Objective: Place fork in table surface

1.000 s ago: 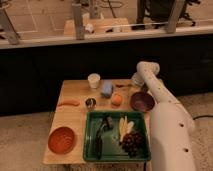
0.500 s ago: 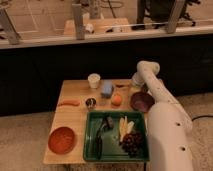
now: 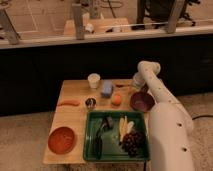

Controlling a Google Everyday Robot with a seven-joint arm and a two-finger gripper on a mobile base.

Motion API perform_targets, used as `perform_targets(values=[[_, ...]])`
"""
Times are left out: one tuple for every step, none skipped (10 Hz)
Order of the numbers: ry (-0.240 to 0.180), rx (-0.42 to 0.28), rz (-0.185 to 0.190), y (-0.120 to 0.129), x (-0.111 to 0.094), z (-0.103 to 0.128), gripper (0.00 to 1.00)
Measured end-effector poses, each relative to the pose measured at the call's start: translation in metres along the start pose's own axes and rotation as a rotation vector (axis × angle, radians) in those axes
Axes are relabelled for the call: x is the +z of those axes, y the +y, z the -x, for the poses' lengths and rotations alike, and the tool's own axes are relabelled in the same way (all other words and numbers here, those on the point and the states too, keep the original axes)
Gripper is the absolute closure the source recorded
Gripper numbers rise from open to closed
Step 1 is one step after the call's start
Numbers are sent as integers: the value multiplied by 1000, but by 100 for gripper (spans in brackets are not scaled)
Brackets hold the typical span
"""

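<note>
camera view: fork (image 3: 123, 86) seemingly touches closed pincer's (image 3: 134, 84) left.

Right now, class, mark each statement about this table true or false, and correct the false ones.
1. The green tray lies at the near edge of the table surface. True.
2. The purple bowl sits inside the green tray. False: it stands on the table surface, behind the tray.
3. The gripper is shut, at the table's far right, behind the purple bowl. True.
4. The fork lies in the green tray. False: it is at the table's far edge, next to the gripper.
5. The white cup stands at the near left corner. False: it stands at the far edge; the orange bowl is at the near left corner.
</note>
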Motion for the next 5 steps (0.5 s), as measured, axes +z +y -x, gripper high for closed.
perform_targets(values=[[1, 0, 0, 0, 0, -1, 100], [1, -5, 1, 0, 1, 2, 100], [-13, -2, -1, 2, -2, 2, 98], [-28, 1, -13, 2, -14, 0, 91], [-38, 6, -24, -2, -25, -1, 82]])
